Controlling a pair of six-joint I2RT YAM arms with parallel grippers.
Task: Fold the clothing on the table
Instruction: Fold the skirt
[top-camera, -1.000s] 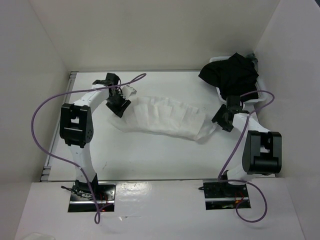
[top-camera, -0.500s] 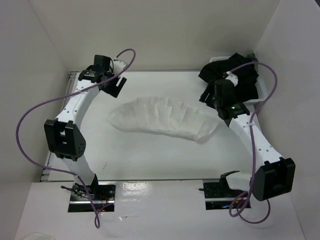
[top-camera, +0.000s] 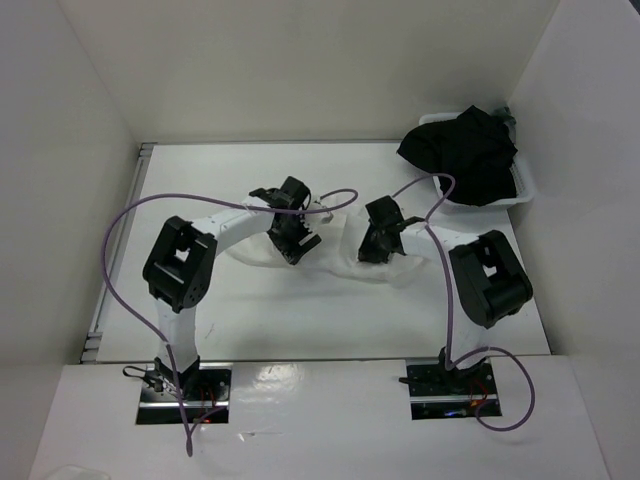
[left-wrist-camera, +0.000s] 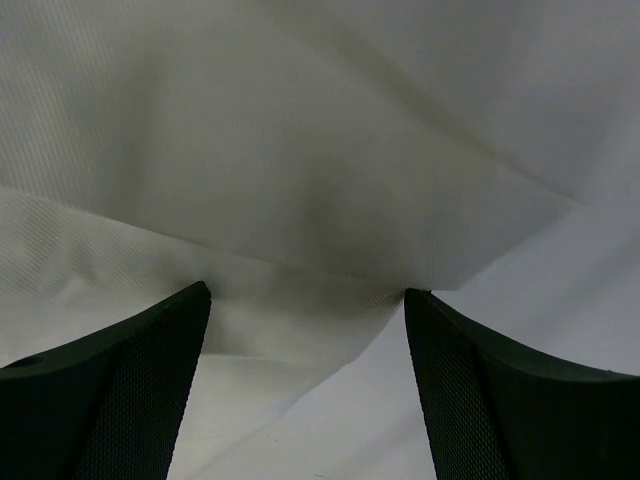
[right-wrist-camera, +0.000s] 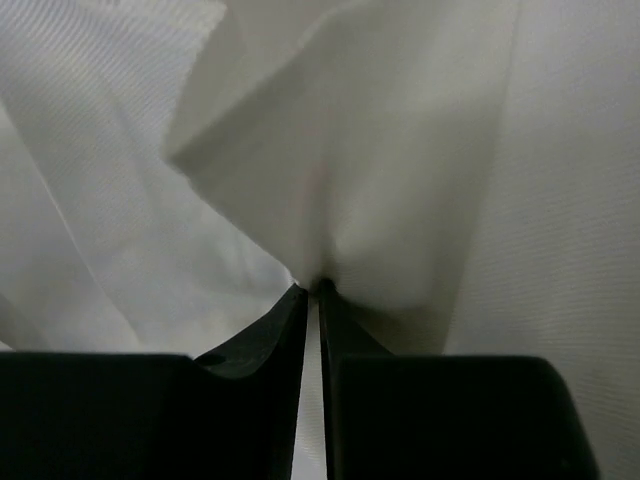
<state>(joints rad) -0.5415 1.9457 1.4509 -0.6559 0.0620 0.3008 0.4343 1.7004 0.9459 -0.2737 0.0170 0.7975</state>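
The clothing (top-camera: 336, 243), a thin white pleated garment, lies across the middle of the table (top-camera: 270, 315), largely covered by both grippers. My left gripper (top-camera: 294, 240) sits low over its left half. In the left wrist view this gripper (left-wrist-camera: 306, 300) is open, and a folded edge of the clothing (left-wrist-camera: 300, 200) lies just ahead of and between its fingers (left-wrist-camera: 130, 400). My right gripper (top-camera: 378, 243) is on the clothing's right half. Seen from the right wrist, it (right-wrist-camera: 315, 290) is shut, pinching a raised peak of the white clothing (right-wrist-camera: 380, 180).
A black garment (top-camera: 465, 150) is heaped in a white tray (top-camera: 526, 186) at the back right corner. White walls close in the table on three sides. A metal rail (top-camera: 138, 170) runs along the left edge. Purple cables loop over both arms.
Both arms have swung in from the clothing's outer ends to its middle. The right gripper has closed on a fold of fabric. The left gripper stays open.
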